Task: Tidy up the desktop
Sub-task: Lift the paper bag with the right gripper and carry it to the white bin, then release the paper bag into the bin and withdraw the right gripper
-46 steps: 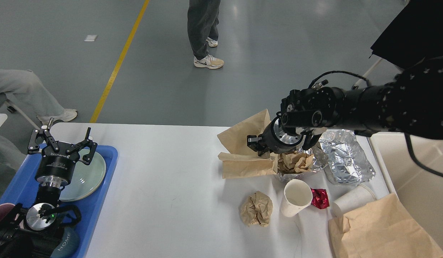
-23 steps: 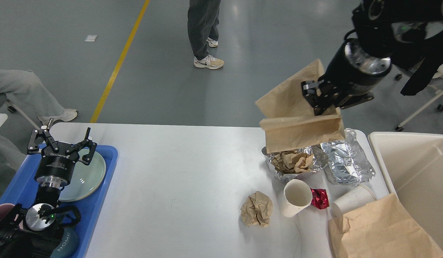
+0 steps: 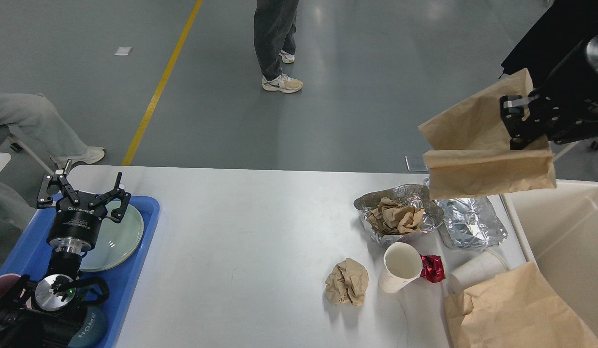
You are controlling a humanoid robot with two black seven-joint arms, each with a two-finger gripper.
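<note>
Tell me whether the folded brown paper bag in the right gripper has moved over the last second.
Yes. The folded brown paper bag rose off the desktop and travelled right, now hanging by the cream bin.

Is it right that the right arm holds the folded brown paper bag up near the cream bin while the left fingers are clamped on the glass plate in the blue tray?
Not quite. The head view shows the left gripper open and empty above the round glass plate in the blue plastic tray. The rest holds: the right gripper grips the folded brown paper bag beside the cream plastic bin.
</note>
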